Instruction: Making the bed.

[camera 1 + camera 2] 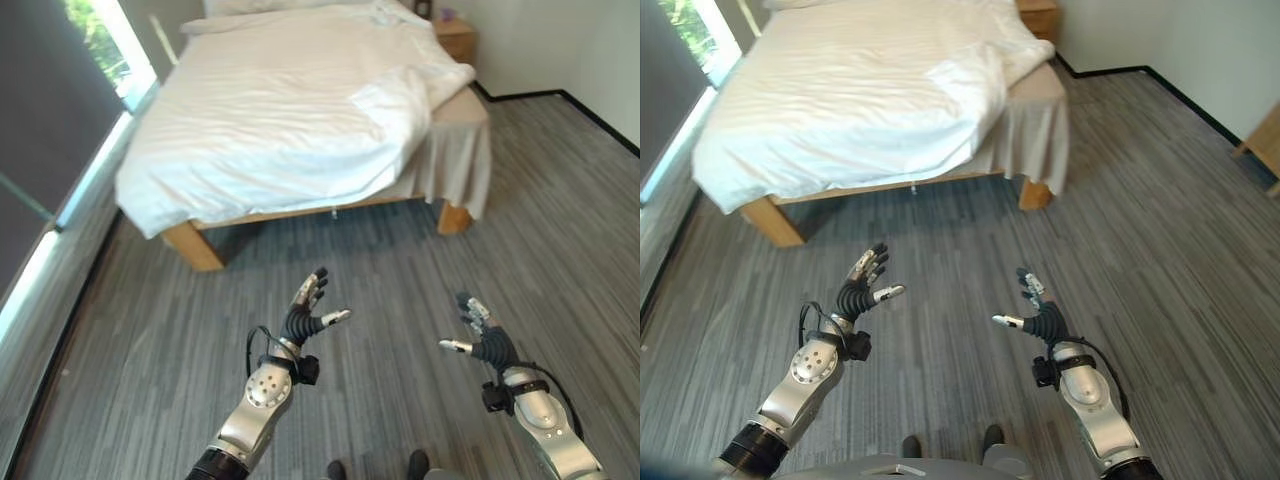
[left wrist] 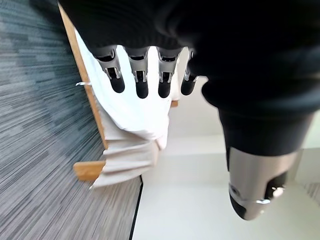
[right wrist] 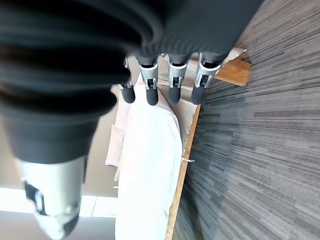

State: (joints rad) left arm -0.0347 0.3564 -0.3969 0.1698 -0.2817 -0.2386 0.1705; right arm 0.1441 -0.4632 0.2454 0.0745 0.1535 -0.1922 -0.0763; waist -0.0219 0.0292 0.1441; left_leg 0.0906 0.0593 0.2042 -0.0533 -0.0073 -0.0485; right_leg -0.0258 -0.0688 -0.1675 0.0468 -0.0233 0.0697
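Observation:
A wooden-framed bed [image 1: 195, 248] stands ahead of me under a rumpled white duvet [image 1: 280, 120]. The duvet's right front corner is folded back, baring the beige bed skirt [image 1: 455, 160] there. A pillow [image 1: 250, 6] lies at the head end. My left hand [image 1: 305, 318] hovers open above the floor well short of the bed's foot, fingers straight and holding nothing. My right hand [image 1: 485, 335] hangs open at the same height, further right. The duvet [image 2: 145, 110] and bed frame [image 3: 182, 170] also show past each hand's fingers in the wrist views.
Grey striped carpet [image 1: 380, 270] lies between me and the bed. A window with a dark blind [image 1: 60, 120] runs along the left wall. A wooden nightstand [image 1: 455, 38] stands right of the bed's head. White walls with dark skirting close the right side.

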